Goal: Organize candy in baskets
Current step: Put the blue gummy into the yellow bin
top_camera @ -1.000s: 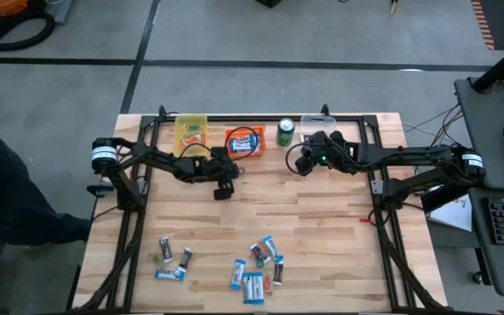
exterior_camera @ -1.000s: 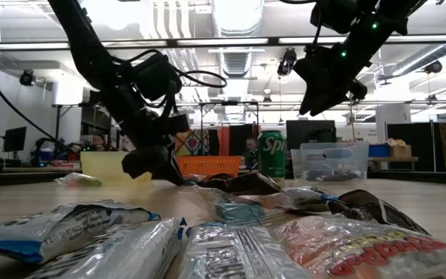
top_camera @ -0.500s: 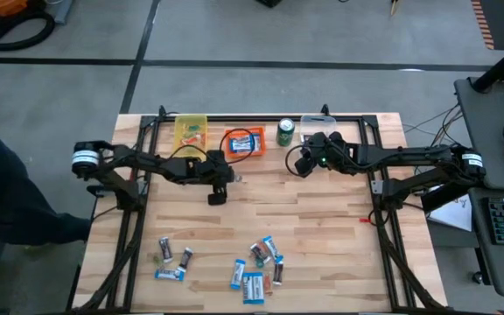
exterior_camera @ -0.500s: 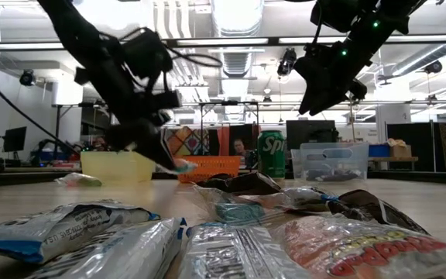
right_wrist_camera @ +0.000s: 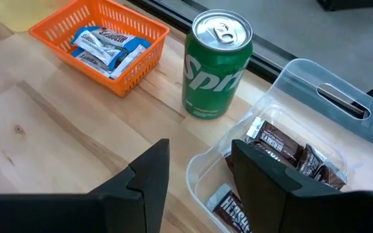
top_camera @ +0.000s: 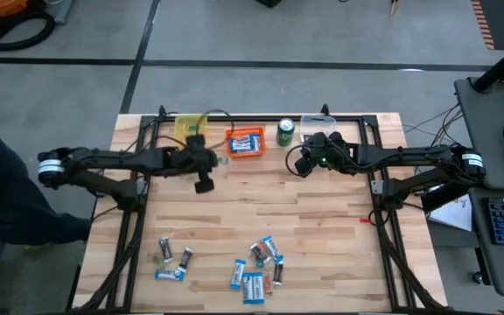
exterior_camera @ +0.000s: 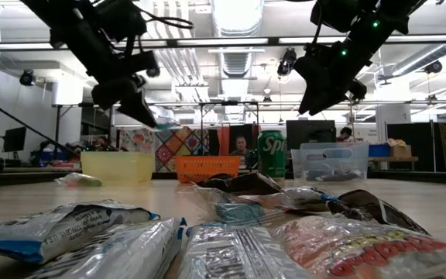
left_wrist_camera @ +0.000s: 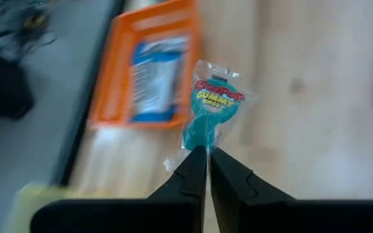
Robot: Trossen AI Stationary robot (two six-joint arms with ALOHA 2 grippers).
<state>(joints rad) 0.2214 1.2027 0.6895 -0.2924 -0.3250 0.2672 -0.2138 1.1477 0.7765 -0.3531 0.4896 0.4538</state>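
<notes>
My left gripper [left_wrist_camera: 203, 155] is shut on a teal gummy candy [left_wrist_camera: 210, 107] in a clear wrapper, raised above the table just near of the orange basket [left_wrist_camera: 149, 70]. That basket [top_camera: 245, 142] holds blue-and-white bars and stands between the yellow basket [top_camera: 191, 128] and the clear basket [top_camera: 318, 123]. My right gripper [right_wrist_camera: 203, 184] hangs open and empty over the near corner of the clear basket [right_wrist_camera: 283, 139], which holds dark brown bars. Several loose candies [top_camera: 254, 264] lie near the table's front edge. My left gripper pinches the clear end of the candy's wrapper [left_wrist_camera: 198, 144] between its two fingertips. The fingers slant down from the table's left side. The candy sticks out beyond the fingertips, lifted clear of the table.
A green soda can [top_camera: 285, 131] stands between the orange and clear baskets, close to my right gripper [top_camera: 299, 163]. A second small group of candies [top_camera: 172, 259] lies at the near left. Bare wood lies between the baskets and the candy pile.
My left gripper has risen and drawn back toward the table's left edge, staying shut. The teal candy has come up with it, clear of the table.
</notes>
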